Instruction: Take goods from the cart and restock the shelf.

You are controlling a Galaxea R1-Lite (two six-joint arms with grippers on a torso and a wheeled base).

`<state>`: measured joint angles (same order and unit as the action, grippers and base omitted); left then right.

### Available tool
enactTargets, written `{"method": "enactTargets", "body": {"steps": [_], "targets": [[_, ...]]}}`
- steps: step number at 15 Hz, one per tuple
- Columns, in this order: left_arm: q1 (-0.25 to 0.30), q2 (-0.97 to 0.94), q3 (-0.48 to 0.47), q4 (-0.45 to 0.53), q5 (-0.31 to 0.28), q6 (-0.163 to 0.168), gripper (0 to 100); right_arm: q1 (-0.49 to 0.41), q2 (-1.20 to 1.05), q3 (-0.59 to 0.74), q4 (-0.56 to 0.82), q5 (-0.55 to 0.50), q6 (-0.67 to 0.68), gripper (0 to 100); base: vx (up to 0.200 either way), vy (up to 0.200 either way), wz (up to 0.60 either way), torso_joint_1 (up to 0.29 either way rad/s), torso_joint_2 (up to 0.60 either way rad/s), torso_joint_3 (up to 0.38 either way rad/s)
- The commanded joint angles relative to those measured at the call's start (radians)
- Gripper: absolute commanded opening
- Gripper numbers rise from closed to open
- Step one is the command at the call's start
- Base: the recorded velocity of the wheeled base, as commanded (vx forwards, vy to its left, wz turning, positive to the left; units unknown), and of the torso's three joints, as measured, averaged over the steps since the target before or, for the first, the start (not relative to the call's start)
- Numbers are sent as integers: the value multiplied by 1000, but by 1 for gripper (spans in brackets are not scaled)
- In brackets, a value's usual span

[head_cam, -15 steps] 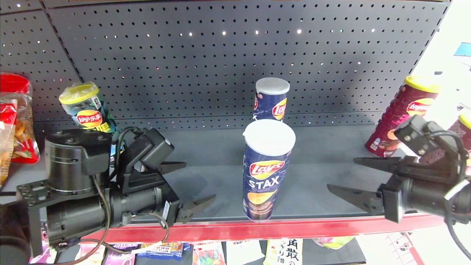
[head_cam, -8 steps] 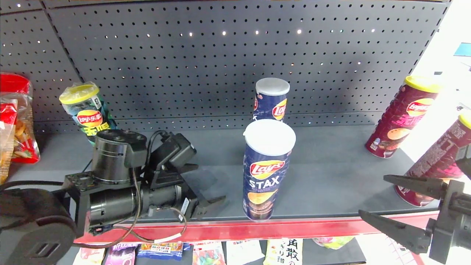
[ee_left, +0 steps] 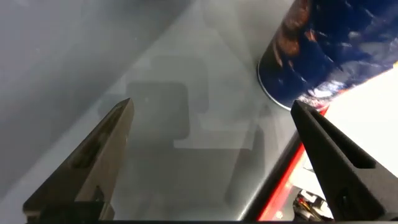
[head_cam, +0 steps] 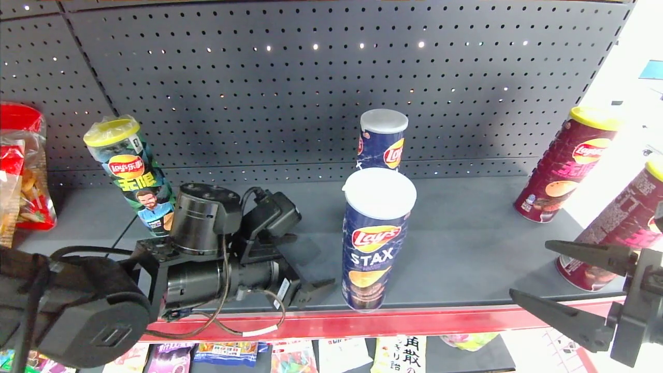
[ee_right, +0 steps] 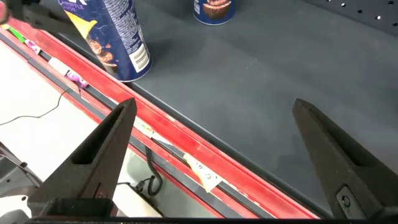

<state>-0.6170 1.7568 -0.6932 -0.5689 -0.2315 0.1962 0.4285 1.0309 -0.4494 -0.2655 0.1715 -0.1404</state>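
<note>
Marks a rightward slide of the left gripper point(head_cam: 313, 259) over the last second, along the front of the shelf point(head_cam: 466, 248) to just beside the front can point(head_cam: 375, 243). Marks too a pull of the right gripper point(head_cam: 528, 268) back past the red lip point(head_cam: 414, 321). Finds both sets of fingers spread wide, holding nothing.

Places the front can upright at the shelf's front edge, a second blue can point(head_cam: 382, 140) behind it, a green can point(head_cam: 134, 176) far left, and maroon cans point(head_cam: 567, 160) far right.

Judges the placing done, or a last nudge under way. Next calls for clearing both arms without tipping that tall can, then going to the cart for more.

Gets lids and labels from the head view. Gets the can's base beside the near finger from the left wrist view, though cannot tell touching from apart. Gets snack packets below the lip from the right wrist view.
</note>
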Motion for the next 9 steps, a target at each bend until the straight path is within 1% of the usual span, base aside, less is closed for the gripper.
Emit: {"method": "enactTargets", "body": {"steps": [1,9], "targets": [[-12,33,-23,0,0,0,100,-1,3,-3,-1,0,-1,100,0,0,0,0,0,0],[-27,50,-37,0,1,0,100,-1,5,-2,0,0,-1,100,0,0,0,0,0,0]]}}
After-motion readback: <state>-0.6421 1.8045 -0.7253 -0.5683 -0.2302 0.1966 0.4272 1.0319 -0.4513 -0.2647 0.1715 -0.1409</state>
